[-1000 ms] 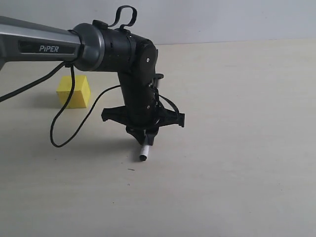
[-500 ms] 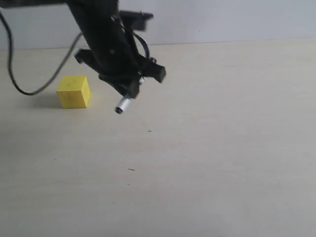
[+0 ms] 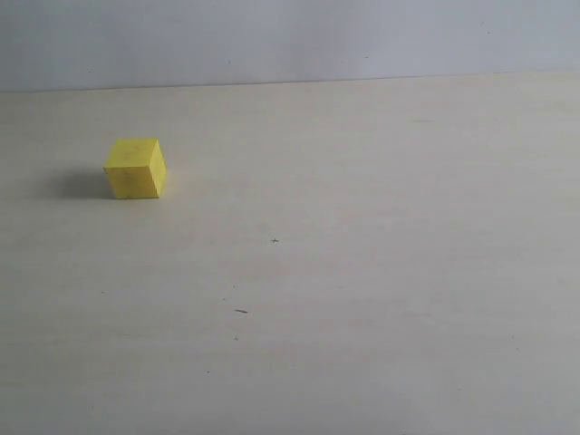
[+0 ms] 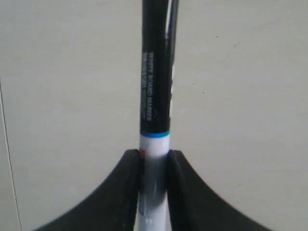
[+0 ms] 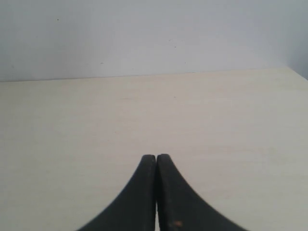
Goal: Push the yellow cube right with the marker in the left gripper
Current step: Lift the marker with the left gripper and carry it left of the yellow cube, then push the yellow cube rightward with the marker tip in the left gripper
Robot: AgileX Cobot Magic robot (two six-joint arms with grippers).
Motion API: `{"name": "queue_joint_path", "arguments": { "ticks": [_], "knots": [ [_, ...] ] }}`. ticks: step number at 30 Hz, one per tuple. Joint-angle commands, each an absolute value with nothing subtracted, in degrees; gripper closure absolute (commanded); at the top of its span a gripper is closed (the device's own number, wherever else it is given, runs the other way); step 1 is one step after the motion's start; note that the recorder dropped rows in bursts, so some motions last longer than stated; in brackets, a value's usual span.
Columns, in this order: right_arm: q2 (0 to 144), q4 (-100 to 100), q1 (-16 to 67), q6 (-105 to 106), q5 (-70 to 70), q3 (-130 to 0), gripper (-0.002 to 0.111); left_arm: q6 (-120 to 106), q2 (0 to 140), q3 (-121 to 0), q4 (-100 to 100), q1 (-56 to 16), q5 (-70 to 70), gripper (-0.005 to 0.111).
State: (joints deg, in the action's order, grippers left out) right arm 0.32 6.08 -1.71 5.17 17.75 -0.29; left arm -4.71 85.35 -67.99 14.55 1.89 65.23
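Note:
The yellow cube (image 3: 135, 169) rests on the pale table (image 3: 381, 272) at the left of the exterior view, with no arm or gripper near it there. Both arms are out of the exterior view. In the left wrist view my left gripper (image 4: 154, 155) is shut on the marker (image 4: 156, 96), gripping its white barrel, while the black part runs out past the fingertips over bare table. The cube does not show in that view. My right gripper (image 5: 156, 157) has its two jaws pressed together with nothing between them, above bare table.
A grey wall (image 3: 290, 41) rises behind the table's far edge. A few tiny dark specks (image 3: 240, 311) lie on the tabletop. A thin dark seam (image 4: 8, 159) runs along one side of the left wrist view.
The left arm with the marker rose and swung up to the left, then left the exterior view entirely. The yellow cube has stayed where it was.

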Motion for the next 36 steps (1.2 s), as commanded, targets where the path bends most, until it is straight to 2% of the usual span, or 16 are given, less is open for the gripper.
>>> {"name": "queue_joint_path", "arguments": {
  "ticks": [1,4,6,9,13,18,21,31,33,36],
  "knots": [
    [0.0,6.07,-2.01,5.56,17.58,0.0,0.108,-20.31,91.57,-67.18,12.98,2.1,48.73,0.107],
    [0.0,6.07,-2.01,5.56,17.58,0.0,0.108,-32.66,98.29,-67.84,17.99,2.32,31.78,0.107],
    [0.0,6.07,-2.01,5.56,17.47,0.0,0.108,-42.62,104.42,-70.62,22.92,2.32,27.87,0.107],
    [0.0,6.07,-2.01,5.56,17.1,0.0,0.108,-58.54,112.89,-76.27,20.21,1.3,27.4,0.107],
    [0.0,6.07,-2.01,5.56,17.1,0.0,0.108,-61.57,117.66,-82.75,13.37,1.42,31.06,0.107],
    [0.0,6.07,-2.01,5.56,17.1,0.0,0.108,-74.67,118.69,-83.26,9.1,1.42,43.78,0.107],
    [0.0,6.07,-2.01,5.56,17.1,0.0,0.108,-77.44,118.69,-83.26,8.41,1.79,46.33,0.107],
    [0.0,6.07,-2.01,5.56,17.1,0.0,0.108,-82.4,122.35,-83.26,7.46,2.56,40.2,0.107],
    [0.0,6.07,-2.01,5.56,17.1,0.0,0.108,-82.4,123.3,-83.26,6.89,1.33,37.76,0.107],
    [0.0,6.07,-2.01,5.56,17.1,0.0,0.108,-82.48,123.3,-83.26,4.07,-4.83,36.52,0.107]
  ]
}}
